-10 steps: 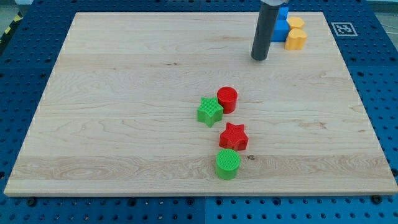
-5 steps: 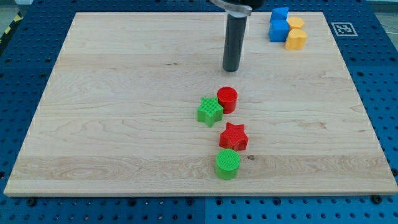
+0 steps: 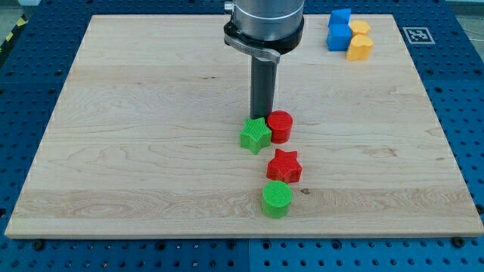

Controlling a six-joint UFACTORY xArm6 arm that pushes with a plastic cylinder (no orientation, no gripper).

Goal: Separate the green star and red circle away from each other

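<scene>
The green star (image 3: pixel 255 136) and the red circle (image 3: pixel 280 127) sit side by side near the board's middle, touching or nearly so, the star to the view's left. My tip (image 3: pixel 262 116) is just above the two blocks in the view, right at the gap between them, close against both. The rod rises straight up from there to the arm's grey end.
A red star (image 3: pixel 284 165) lies just below the pair and a green circle (image 3: pixel 277 199) below that. Two blue blocks (image 3: pixel 339 30) and two yellow blocks (image 3: pixel 360 43) cluster at the view's top right. The wooden board (image 3: pixel 136 136) lies on a blue pegboard table.
My tip has moved from the view's top right down and to the left, arriving just above the green star and red circle. The red circle has shifted slightly to the right.
</scene>
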